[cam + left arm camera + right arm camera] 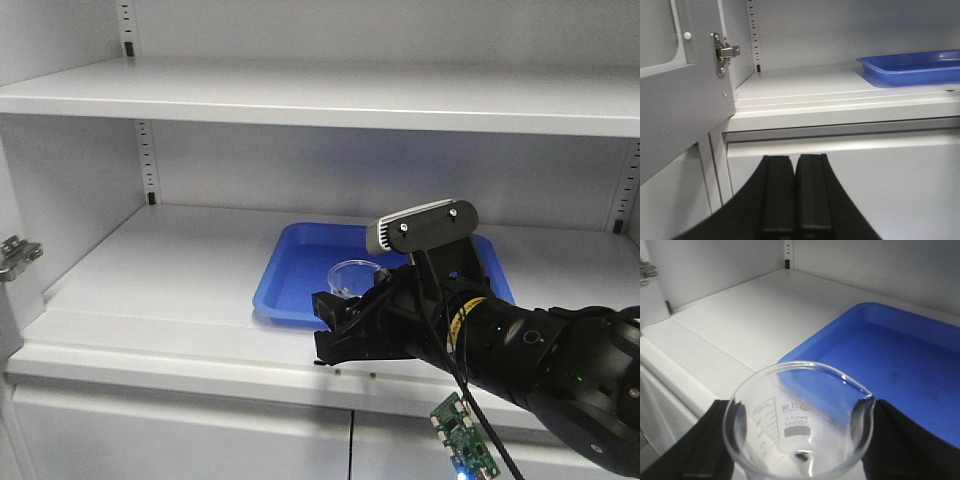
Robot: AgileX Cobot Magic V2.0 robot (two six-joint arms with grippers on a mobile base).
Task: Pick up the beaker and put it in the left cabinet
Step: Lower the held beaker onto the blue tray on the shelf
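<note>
Clear glass beaker point(799, 427) stands upright, clamped between the fingers of the black right gripper point(355, 298), above the front-left corner of the blue rectangular plastic tray point(300, 262) on the light grey metal cabinet point(150, 275) shelf. The shelf's back edge lies straight ahead. The left gripper point(795, 172) hangs pinched together and empty below the shelf's front edge, so the right arm is nearer.

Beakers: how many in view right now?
1 beaker, held in the right gripper at the front edge of the blue tray on the cabinet shelf. None elsewhere, though the arm hides part of the tray.
</note>
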